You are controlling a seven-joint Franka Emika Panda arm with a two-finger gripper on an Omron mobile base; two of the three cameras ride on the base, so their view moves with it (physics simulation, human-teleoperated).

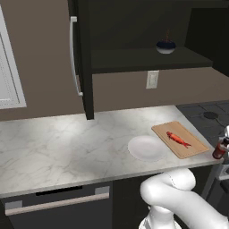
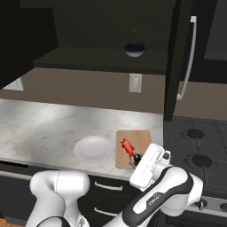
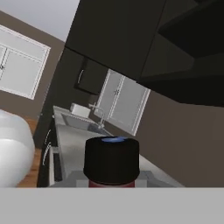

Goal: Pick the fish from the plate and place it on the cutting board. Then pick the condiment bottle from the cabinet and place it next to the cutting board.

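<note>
White robot arm bends low and forward, its gripper [image 2: 138,160] closed around the condiment bottle [image 1: 219,149] held just below its black cap.

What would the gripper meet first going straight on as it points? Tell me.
The gripper is shut on the condiment bottle, whose black cap sits right ahead. Past it the way looks free toward the distant sink, though depth is unclear.

The condiment bottle [image 3: 112,164] sits at the bottom centre — its broad black cap with a strip of red body just beneath. Behind it a grey counter [image 3: 72,138] runs away toward a sink with a faucet [image 3: 99,116], white cabinet doors [image 3: 122,105] beyond — dark cabinets [image 3: 131,39] overhead.
</note>
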